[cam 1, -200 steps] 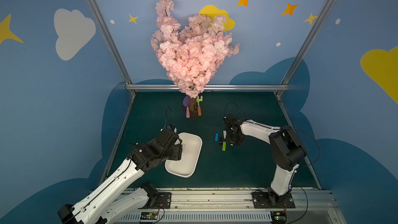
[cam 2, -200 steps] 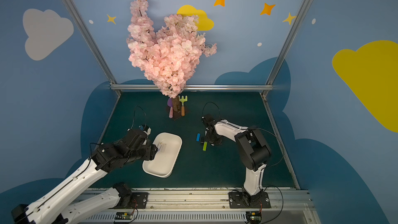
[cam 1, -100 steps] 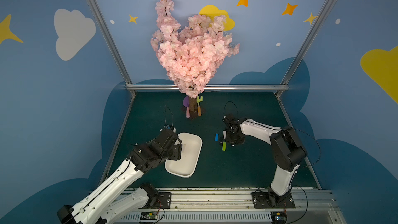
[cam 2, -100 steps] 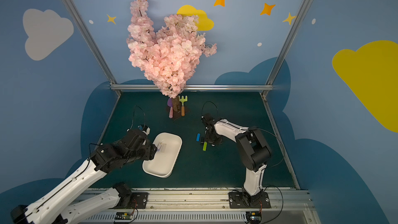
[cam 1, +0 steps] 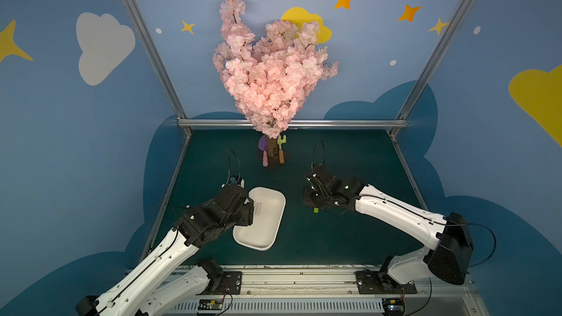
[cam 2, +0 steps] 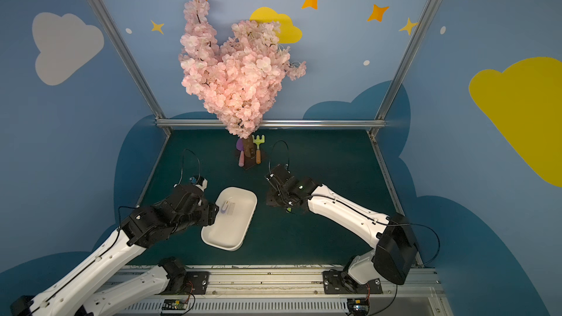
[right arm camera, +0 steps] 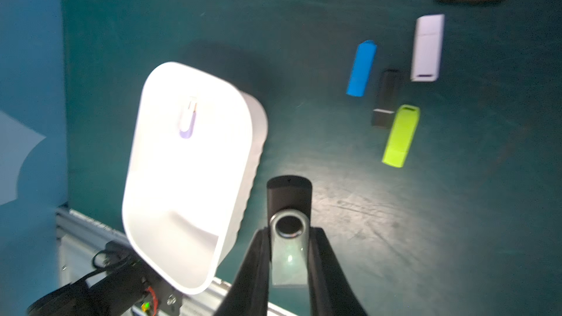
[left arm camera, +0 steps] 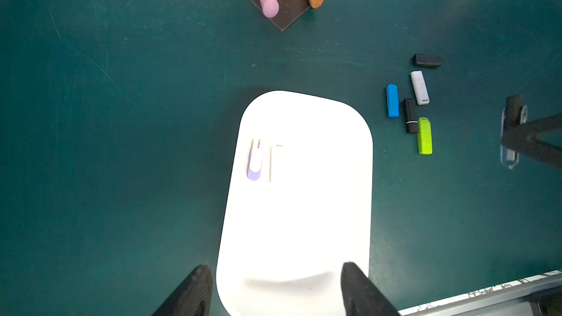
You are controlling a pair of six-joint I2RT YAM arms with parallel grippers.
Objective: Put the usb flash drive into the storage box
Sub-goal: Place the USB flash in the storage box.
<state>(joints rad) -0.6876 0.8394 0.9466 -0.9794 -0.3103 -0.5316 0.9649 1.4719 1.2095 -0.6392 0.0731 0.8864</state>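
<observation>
Right gripper (right arm camera: 289,232) pinches a black usb flash drive (right arm camera: 289,196) in its jaws; left gripper (left arm camera: 273,272) hangs above the storage box (left arm camera: 304,101) edge, jaws wide.

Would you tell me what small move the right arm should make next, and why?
Probably swing the right tool across until it is above the storage box: it is shut on a black swivel usb flash drive, and the box lies off to one side, not under it.

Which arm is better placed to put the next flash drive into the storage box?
Right. The right claw is shut on a black-and-metal flash drive; the left claw stands open at the storage box end, holding no drive.
</observation>
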